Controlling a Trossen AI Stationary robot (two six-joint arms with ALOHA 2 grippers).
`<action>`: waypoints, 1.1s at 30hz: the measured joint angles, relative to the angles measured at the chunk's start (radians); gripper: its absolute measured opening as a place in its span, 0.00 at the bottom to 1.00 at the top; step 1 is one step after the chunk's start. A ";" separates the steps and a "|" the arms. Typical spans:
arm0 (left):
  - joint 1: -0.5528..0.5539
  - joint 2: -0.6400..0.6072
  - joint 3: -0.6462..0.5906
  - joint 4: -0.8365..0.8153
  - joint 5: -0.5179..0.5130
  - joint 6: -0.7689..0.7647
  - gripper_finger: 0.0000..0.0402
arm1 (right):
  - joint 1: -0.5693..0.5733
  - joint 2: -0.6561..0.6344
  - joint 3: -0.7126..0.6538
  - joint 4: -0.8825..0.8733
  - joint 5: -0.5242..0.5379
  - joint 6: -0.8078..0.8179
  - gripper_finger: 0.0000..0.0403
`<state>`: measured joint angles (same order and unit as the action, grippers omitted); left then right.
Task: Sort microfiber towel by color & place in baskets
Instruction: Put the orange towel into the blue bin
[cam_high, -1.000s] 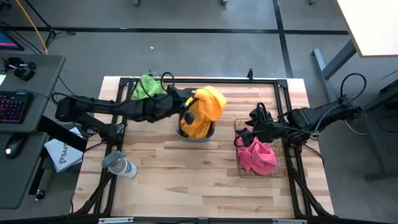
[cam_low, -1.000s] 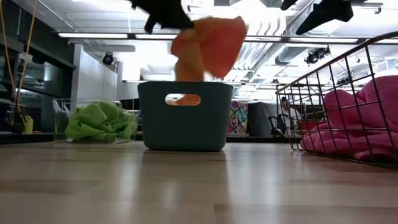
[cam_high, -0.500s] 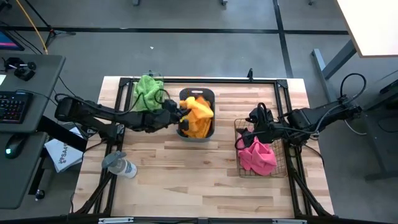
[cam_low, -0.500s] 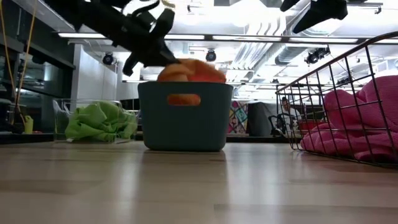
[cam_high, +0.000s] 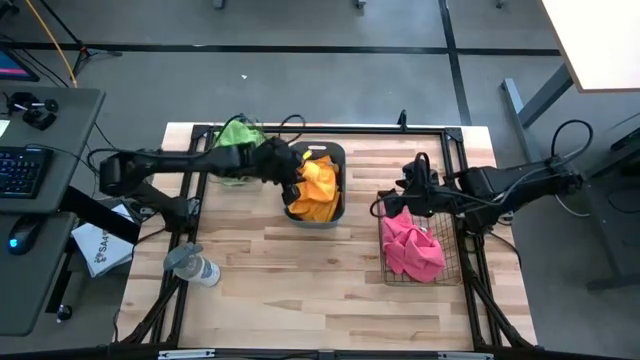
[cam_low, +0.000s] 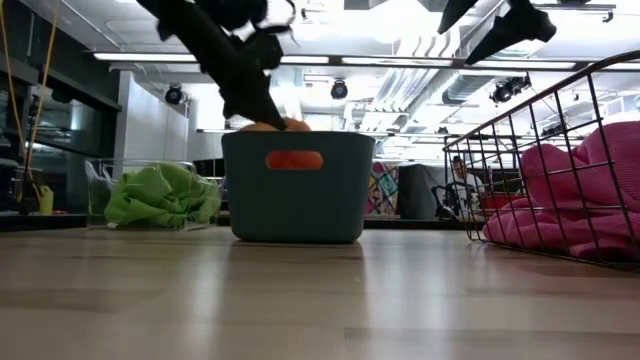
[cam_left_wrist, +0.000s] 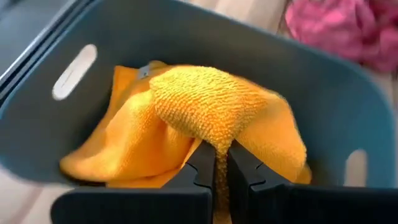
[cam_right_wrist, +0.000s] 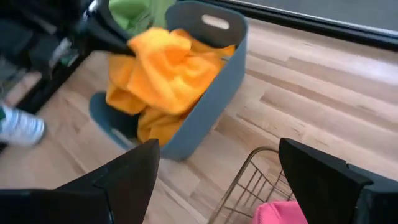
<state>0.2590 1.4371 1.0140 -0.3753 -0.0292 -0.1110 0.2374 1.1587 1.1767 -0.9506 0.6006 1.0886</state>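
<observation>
I see the orange towel (cam_left_wrist: 205, 118) heaped inside the teal tub (cam_high: 316, 186), a fold pinched directly ahead of my left gripper (cam_left_wrist: 215, 163), jaws narrow on cloth; my right gripper (cam_right_wrist: 249, 180) hangs spread wide above the wire basket (cam_high: 415, 243); wooden table (cam_high: 300, 290), office ceiling lights behind.

Tub (cam_high: 334, 152) at table (cam_high: 300, 290) centre's 12 o'clock, towels inside; bin (cam_high: 236, 134) at its 10, wire basket (cam_high: 442, 262) at 4 (bottle (cam_high: 190, 265) at 8).
</observation>
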 joint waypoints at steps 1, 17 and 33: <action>0.017 0.023 0.019 -0.017 0.028 0.046 0.00 | -0.009 0.000 0.000 0.001 0.000 0.016 0.81; 0.018 0.319 0.239 -0.004 0.102 0.462 0.00 | -0.081 0.000 0.000 0.059 -0.007 0.033 0.81; 0.061 0.425 0.194 -0.025 0.103 0.361 0.07 | -0.081 0.017 -0.001 0.056 -0.008 -0.086 0.81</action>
<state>0.3202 1.8623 1.2083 -0.4006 0.0736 0.2504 0.1566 1.1755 1.1755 -0.8944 0.5925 1.0030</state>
